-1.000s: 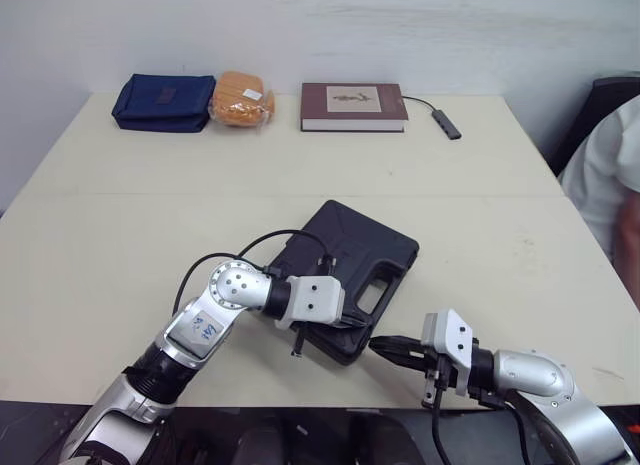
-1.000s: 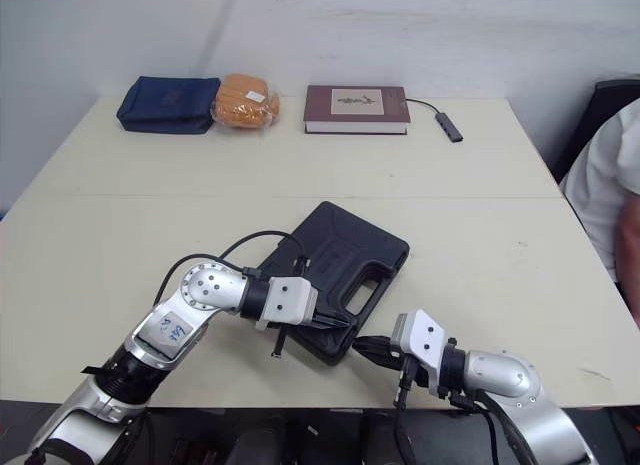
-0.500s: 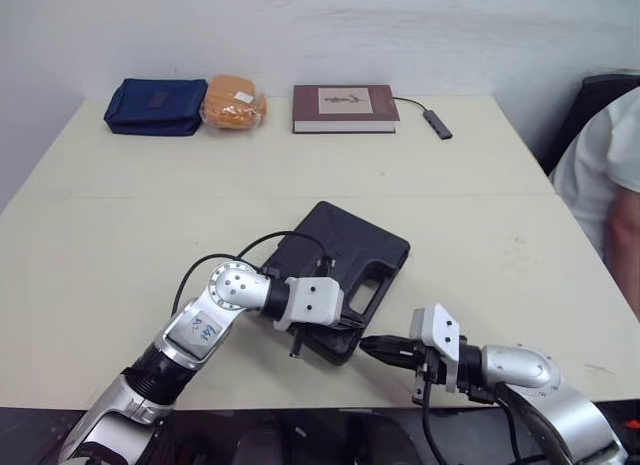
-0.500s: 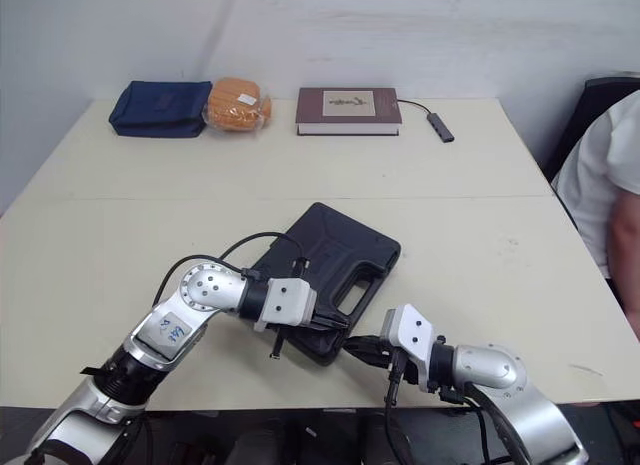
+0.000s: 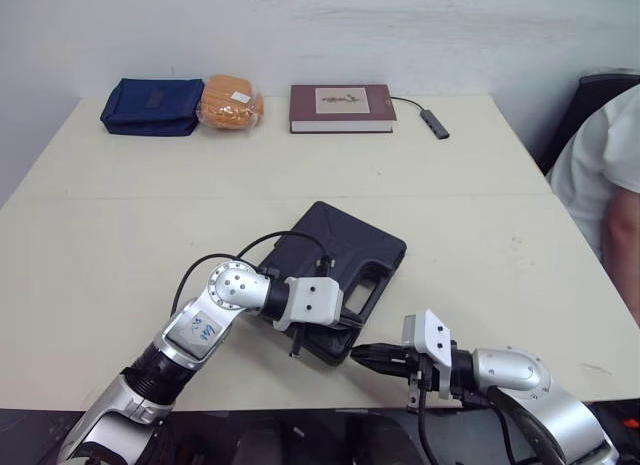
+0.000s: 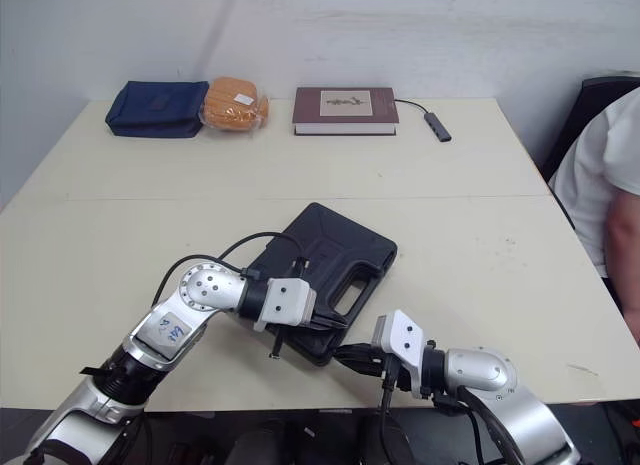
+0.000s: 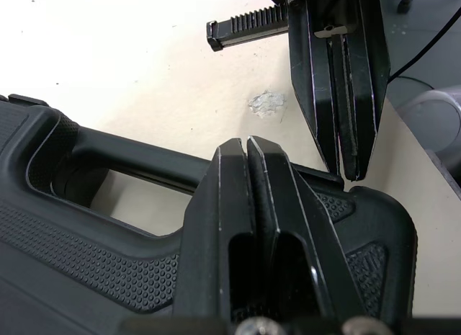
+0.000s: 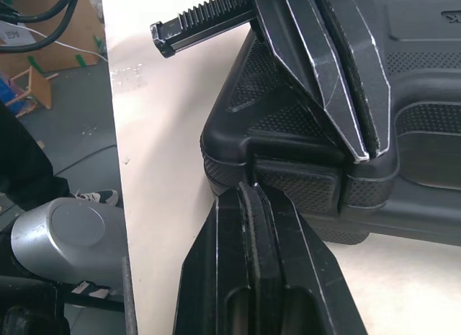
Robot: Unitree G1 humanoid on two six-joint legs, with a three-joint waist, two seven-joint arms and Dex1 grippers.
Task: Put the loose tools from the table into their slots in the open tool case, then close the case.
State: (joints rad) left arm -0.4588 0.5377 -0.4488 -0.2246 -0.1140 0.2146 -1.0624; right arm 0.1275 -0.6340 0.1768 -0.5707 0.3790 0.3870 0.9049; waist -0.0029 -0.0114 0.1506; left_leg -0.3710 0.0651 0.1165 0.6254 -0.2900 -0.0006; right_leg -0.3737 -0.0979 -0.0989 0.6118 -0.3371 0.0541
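I press left gripper [image 7: 246, 144], clenched empty, on tool case [image 5: 345, 247] beneath, steadying it; right gripper [image 8: 248, 189], likewise clenched, prods latch [image 8: 299, 185] ahead.

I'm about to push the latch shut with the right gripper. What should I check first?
1. Case lid down: ok.
2. Left gripper shut, resting on the case beside the handle: ok.
3. Right gripper shut, tip at the latch: ok.
4. Latch fastened: cannot tell.
5. Person apart from both arms: ok.
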